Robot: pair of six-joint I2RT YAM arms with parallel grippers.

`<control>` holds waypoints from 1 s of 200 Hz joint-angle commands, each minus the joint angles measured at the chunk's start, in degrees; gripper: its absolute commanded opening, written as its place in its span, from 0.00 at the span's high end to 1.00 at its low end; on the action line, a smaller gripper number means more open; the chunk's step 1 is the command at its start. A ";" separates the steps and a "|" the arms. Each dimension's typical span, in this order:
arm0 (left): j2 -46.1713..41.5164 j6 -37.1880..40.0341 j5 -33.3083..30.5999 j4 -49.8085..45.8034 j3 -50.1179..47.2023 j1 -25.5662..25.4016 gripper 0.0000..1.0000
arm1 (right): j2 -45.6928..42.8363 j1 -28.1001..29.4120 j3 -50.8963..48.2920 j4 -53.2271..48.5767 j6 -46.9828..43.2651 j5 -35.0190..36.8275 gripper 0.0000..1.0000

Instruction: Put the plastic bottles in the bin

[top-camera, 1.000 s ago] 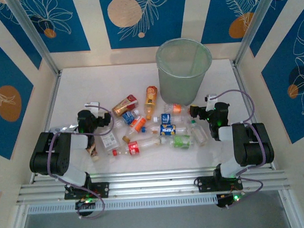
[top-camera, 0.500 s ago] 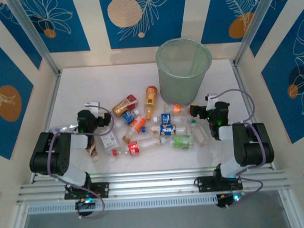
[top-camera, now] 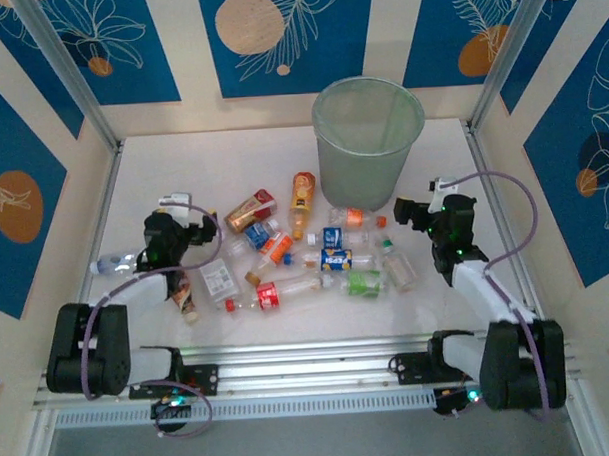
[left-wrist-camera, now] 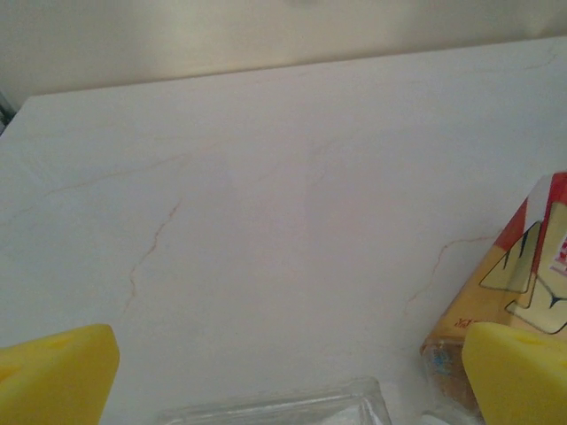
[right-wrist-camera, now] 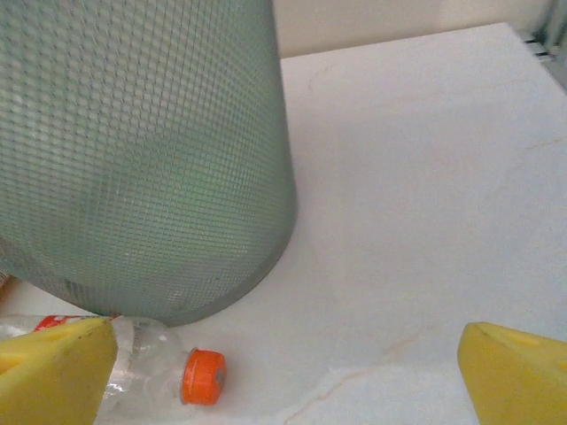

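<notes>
Now that we have raised both grippers,
left gripper [top-camera: 197,230]: jaws apart, empty
right gripper [top-camera: 404,212]: jaws apart, empty, near the bin [top-camera: 363,176]
plastic bottles [top-camera: 335,259]: lying on the table [top-camera: 212,171], outside the bin

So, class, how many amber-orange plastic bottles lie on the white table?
1. One amber-orange bottle lies just left of the base of the translucent grey-green bin; the red-and-yellow carton lies further left, near the left gripper. The pile may hide more.
</notes>
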 commanded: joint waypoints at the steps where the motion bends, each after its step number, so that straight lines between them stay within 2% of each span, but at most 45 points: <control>1: -1.94 -2.83 0.96 -3.61 3.50 -0.18 0.01 | -6.61 -0.21 3.56 -19.76 8.02 4.60 0.01; 39: -5.04 -4.46 0.61 -6.46 6.12 -5.02 0.01 | -14.39 0.39 8.68 -43.28 18.06 4.58 0.01; 71: -6.76 -7.45 0.87 -6.16 7.30 -9.24 0.01 | -15.75 1.68 10.91 -55.56 24.31 1.09 0.01; 97: -7.19 -9.79 1.71 -6.80 8.78 -11.34 0.01 | -14.72 3.59 12.63 -61.08 25.80 -0.79 0.01; 121: -6.03 -12.32 2.86 -11.51 12.48 -11.41 0.01 | -11.45 6.73 14.55 -62.42 27.10 -2.32 0.01; 169: -5.35 -14.79 1.59 -10.57 12.91 -11.42 0.01 | -0.98 16.04 21.70 -70.77 29.61 4.70 0.01; 200: -5.75 -15.34 0.55 -10.31 12.90 -11.42 0.00 | 3.17 19.09 22.73 -71.04 29.91 5.00 0.01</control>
